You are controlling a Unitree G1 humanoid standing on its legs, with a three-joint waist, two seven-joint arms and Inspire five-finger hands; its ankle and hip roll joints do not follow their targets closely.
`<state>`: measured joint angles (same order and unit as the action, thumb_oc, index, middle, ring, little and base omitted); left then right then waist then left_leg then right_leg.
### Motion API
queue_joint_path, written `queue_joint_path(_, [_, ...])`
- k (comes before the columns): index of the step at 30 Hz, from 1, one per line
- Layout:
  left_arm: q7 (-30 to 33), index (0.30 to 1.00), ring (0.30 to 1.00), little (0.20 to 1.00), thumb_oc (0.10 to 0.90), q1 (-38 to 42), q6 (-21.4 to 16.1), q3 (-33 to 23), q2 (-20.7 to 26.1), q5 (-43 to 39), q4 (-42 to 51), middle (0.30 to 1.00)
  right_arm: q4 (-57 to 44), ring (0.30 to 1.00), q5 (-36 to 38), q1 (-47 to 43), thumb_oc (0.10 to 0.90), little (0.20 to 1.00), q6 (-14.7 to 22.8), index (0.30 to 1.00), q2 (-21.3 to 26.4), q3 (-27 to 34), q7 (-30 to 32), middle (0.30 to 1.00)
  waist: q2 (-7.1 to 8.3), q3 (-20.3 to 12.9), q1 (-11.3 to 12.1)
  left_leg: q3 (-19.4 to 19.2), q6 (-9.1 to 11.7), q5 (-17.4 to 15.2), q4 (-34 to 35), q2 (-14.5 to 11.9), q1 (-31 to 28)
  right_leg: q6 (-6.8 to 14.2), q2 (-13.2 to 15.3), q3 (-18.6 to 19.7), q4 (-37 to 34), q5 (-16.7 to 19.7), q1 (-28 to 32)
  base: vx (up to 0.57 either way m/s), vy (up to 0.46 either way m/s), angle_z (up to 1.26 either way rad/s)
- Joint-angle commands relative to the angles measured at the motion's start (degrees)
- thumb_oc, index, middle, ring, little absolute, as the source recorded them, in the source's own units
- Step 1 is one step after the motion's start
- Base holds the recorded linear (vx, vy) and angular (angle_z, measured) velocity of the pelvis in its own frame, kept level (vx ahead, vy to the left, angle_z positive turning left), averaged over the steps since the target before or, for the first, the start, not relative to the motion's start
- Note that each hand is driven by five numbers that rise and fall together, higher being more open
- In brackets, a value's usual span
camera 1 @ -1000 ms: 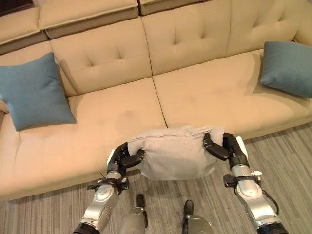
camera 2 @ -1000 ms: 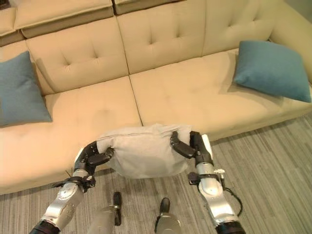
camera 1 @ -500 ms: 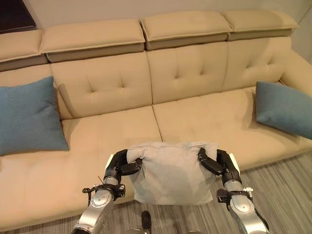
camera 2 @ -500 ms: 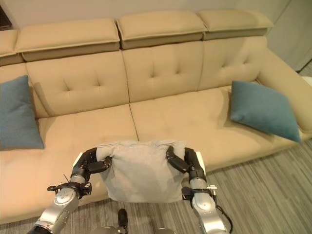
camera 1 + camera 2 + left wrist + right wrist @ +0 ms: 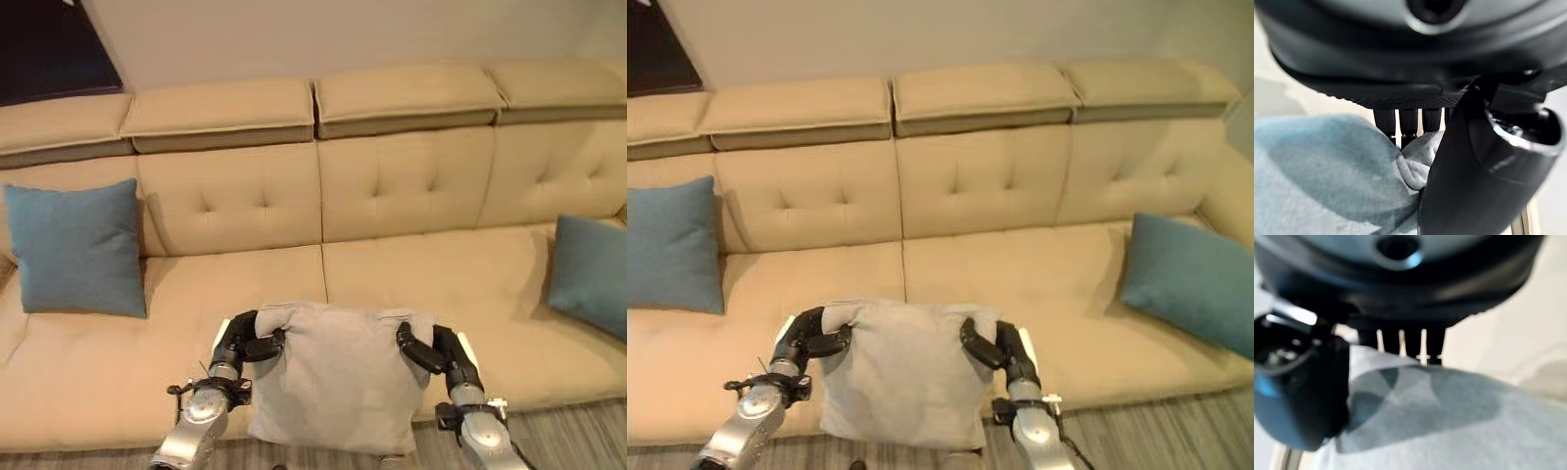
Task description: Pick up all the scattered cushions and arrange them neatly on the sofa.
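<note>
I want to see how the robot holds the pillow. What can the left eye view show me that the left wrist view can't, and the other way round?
The left eye view alone shows most of the tan tufted sofa, two square teal fabric cushions on it, and the right robot hand. The left wrist view alone shows, close up, how the cloth bunches between the thumb and fingers. Both show the left robot hand pinching a top corner of the light grey fabric cushion.
</note>
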<state>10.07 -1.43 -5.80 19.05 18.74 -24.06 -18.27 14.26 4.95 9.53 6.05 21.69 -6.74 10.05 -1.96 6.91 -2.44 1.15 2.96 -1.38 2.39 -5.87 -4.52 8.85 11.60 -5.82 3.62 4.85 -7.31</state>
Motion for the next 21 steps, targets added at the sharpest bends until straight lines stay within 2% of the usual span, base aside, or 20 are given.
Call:
queue_joint_path(1, [-1.9,0.300,0.300,0.300,0.400,9.1,-7.9,0.0,-0.2,2.0,7.8,0.300,-10.9,0.300,-1.2,-5.9,0.400,0.300,7.9,0.300,-0.9,0.6,-1.1,0.300,3.32,-4.0,-1.1,0.5,-0.7,-3.0,-2.0,2.0,0.1,1.4,0.3,1.8,2.0,-1.4,5.3,0.08,-0.214,0.23])
queue_joint_path(2, [-0.5,0.300,0.300,0.300,0.400,9.6,-7.5,-0.7,-0.6,2.4,7.1,0.300,-11.4,0.300,-1.6,-6.6,0.400,0.300,8.0,0.300,-0.2,0.8,-0.8,0.300,2.98,-4.7,-0.9,1.1,-0.1,-1.9,-0.5,0.6,-0.3,0.5,-0.9,0.8,1.4,-2.9,6.1,0.08,-0.284,0.21])
queue_joint_path(6, [0.7,0.300,0.300,0.300,0.400,10.5,-7.4,-1.9,-0.6,1.5,8.1,0.300,-12.7,0.300,-0.5,-8.5,0.400,0.300,8.2,0.300,0.8,0.1,-1.0,0.300,1.73,-5.0,-0.3,1.9,1.7,1.3,2.2,-1.9,0.0,-0.9,-3.3,-0.1,1.3,-5.6,6.4,-0.02,-0.212,0.09])
queue_joint_path(8, [0.0,0.300,0.300,0.300,0.400,9.4,-7.6,-2.5,-0.3,0.9,9.5,0.300,-12.8,0.300,0.2,-8.2,0.400,0.300,8.3,0.300,0.9,0.0,-1.6,0.300,1.30,-4.9,-0.1,1.7,2.2,2.1,2.1,-2.8,0.7,-1.8,-4.4,-0.3,1.5,-6.5,6.6,-0.04,-0.188,0.09])
queue_joint_path(10, [-1.0,0.300,0.300,0.300,0.400,8.0,-7.8,-2.9,-0.7,-1.1,10.5,0.300,-13.0,0.300,1.1,-7.6,0.400,0.300,8.6,0.300,0.7,-0.2,-2.0,0.300,1.15,-3.9,0.2,1.9,2.6,2.7,-1.2,-3.4,2.9,-3.0,-5.1,-0.4,1.0,-7.4,7.5,-0.05,-0.177,0.05])
queue_joint_path(12, [-1.0,0.300,0.300,0.300,0.400,7.5,-8.2,-2.1,-2.0,-4.3,10.9,0.300,-13.4,0.300,1.6,-6.6,0.400,0.300,9.0,0.300,0.7,0.1,-1.2,0.300,1.45,-1.6,0.3,1.7,3.0,5.5,-9.4,-2.7,8.2,-4.1,-5.1,-1.7,0.2,-7.4,8.6,-0.08,-0.103,0.13])
queue_joint_path(13, [-1.0,0.300,0.300,0.300,0.400,7.5,-8.3,-2.1,-1.9,-4.3,10.9,0.300,-13.4,0.300,1.6,-6.6,0.400,0.300,9.0,0.300,0.7,0.1,-1.2,0.300,1.41,-1.7,0.0,2.0,3.0,5.3,-10.0,-2.6,8.7,-4.1,-5.1,-1.9,0.1,-7.4,8.5,-0.04,-0.097,0.26])
queue_joint_path(14, [-1.4,0.300,0.300,0.300,0.400,6.5,-8.3,-1.3,-3.2,-6.5,11.1,0.300,-13.7,0.300,2.1,-5.8,0.400,0.300,9.0,0.300,0.7,0.6,-0.5,0.300,2.06,-0.7,-0.2,-1.7,1.7,5.3,-13.3,-2.0,11.9,-4.6,-4.7,-3.4,-1.1,-7.5,9.8,0.00,-0.052,0.41])
queue_joint_path(15, [-1.4,0.300,0.300,0.300,0.400,6.5,-8.3,-1.3,-3.1,-6.5,11.1,0.300,-13.7,0.300,2.1,-5.8,0.400,0.300,9.0,0.300,0.6,0.6,-0.5,0.300,2.06,-0.8,-0.2,-1.7,1.7,5.2,-13.6,-2.0,12.1,-4.6,-4.7,-3.4,-1.1,-7.5,9.7,0.08,-0.050,0.50])
queue_joint_path(16, [-1.8,0.300,0.300,0.300,0.400,5.9,-8.4,-1.0,-3.0,-5.6,11.5,0.300,-13.9,0.300,2.3,-5.6,0.400,0.300,9.0,0.300,0.3,0.5,0.0,0.300,2.26,-0.6,0.3,-3.5,0.6,4.1,-10.3,0.2,15.0,-4.2,-4.7,-3.7,-2.4,-7.4,10.5,0.14,0.037,0.57])
queue_joint_path(18, [-1.6,0.300,0.300,0.300,0.400,5.4,-7.9,-0.6,-2.4,-3.2,11.6,0.300,-13.0,0.300,1.9,-6.5,0.400,0.300,8.6,0.300,-0.2,-0.1,1.0,0.300,1.93,-0.7,1.5,-3.3,0.7,7.0,-4.8,2.4,18.4,-3.9,-5.7,-3.1,-3.2,-7.8,11.3,0.15,0.060,0.50])
queue_joint_path(19, [-1.6,0.300,0.300,0.300,0.400,5.4,-7.9,-0.6,-2.4,-3.2,11.6,0.300,-13.0,0.300,1.9,-6.5,0.400,0.300,8.6,0.300,-0.2,-0.1,1.0,0.300,2.06,-0.7,1.5,-3.4,0.7,7.2,-4.4,2.5,18.1,-3.9,-5.6,-3.0,-3.2,-7.8,11.4,0.25,0.167,0.09])
queue_joint_path(20, [-1.8,0.300,0.300,0.300,0.400,4.4,-7.9,-0.5,-2.3,-2.6,11.4,0.300,-13.3,0.300,2.2,-6.7,0.400,0.300,8.6,0.300,-0.7,-1.0,0.3,0.300,0.88,-1.9,2.1,-1.9,-0.2,8.0,1.8,2.9,15.5,-3.2,-6.5,-2.1,-3.2,-8.7,11.8,0.27,0.199,-0.21])
queue_joint_path(21, [-1.8,0.300,0.300,0.300,0.400,3.9,-8.0,-0.7,-2.5,-2.6,11.3,0.300,-13.2,0.300,1.9,-6.6,0.400,0.300,8.7,0.300,-0.9,-1.4,-0.1,0.300,0.79,-2.3,2.3,-0.4,-0.1,8.1,2.2,3.4,14.9,-3.0,-6.3,-1.7,-2.9,-8.8,11.9,0.35,0.266,-0.56])
